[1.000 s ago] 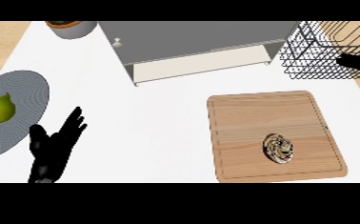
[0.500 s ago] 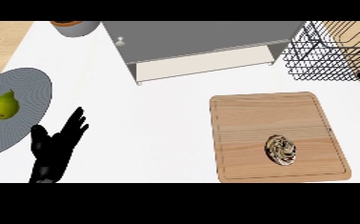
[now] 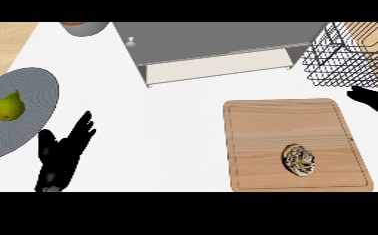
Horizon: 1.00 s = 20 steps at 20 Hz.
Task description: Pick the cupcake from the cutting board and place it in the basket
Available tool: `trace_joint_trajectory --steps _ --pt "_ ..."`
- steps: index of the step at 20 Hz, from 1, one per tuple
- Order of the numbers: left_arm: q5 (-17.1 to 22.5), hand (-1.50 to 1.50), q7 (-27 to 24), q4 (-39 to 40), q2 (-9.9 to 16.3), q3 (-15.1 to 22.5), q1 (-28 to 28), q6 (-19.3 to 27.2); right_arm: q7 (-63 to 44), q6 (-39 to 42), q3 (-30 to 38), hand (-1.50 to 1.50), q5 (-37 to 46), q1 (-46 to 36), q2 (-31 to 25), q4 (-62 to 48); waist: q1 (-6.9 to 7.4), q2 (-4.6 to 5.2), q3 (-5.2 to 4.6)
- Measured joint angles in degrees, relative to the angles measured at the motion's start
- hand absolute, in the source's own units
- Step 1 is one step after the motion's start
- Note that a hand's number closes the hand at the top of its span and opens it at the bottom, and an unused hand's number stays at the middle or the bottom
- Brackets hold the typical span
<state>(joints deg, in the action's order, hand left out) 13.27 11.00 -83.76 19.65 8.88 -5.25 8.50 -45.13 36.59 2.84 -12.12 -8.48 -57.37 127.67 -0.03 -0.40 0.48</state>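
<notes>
Lately creeps back into view at the right edge of the frame: right hand (image 3: pixel 362 98), only a black sliver of it, sitting between the wire basket (image 3: pixel 341 54) above and the upper right corner of the cutting board (image 3: pixel 258 129) below. Showed a second ago higher up, against the basket's mesh; then slipped out of the frame; now lies lower, just off the board's corner. Reads as a descent toward the board, so probably the opening of the reach and not yet a grasp. Cannot tell from so little of it how its fingers are set.

Meanwhile, no change for the cupcake (image 3: pixel 299 160): sits on the lower right part of the board, untouched, well apart from the right hand and from the basket. Looks tipped or seen from above, its swirled top facing the view. Leaves the whole task open: pick not made, carry up and right to the basket not begun.

Rests as before at the lower left: left hand (image 3: pixel 63 154), fingers straight and slightly spread, pointing up, holding nothing, beside the rim of the grey plate (image 3: pixel 40 86) with the pear (image 3: pixel 10 106).

Next calls, by judgement, for travelling down and inward across the board to come over the cupcake before any closing.
</notes>
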Motion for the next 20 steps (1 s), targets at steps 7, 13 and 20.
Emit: trace_joint_trajectory --steps 7,13,20 --pt "-0.6 0.0 -0.2 0.2 -0.5 -0.4 0.1 -0.8 2.8 -0.9 -6.9 -1.5 13.1 2.1 6.7 -1.8 0.41 0.09 0.04" --pt "-0.6 0.0 1.2 0.0 -0.6 -1.1 0.0 -1.3 8.9 -2.2 -11.1 -1.5 23.8 6.5 10.8 -4.8 0.12 0.01 0.1" --pt "-1.4 0.0 1.0 -0.2 -1.0 -1.8 -0.4 -1.8 16.5 -5.6 -13.8 -1.5 33.1 8.5 14.7 -10.4 0.11 -0.02 0.08"
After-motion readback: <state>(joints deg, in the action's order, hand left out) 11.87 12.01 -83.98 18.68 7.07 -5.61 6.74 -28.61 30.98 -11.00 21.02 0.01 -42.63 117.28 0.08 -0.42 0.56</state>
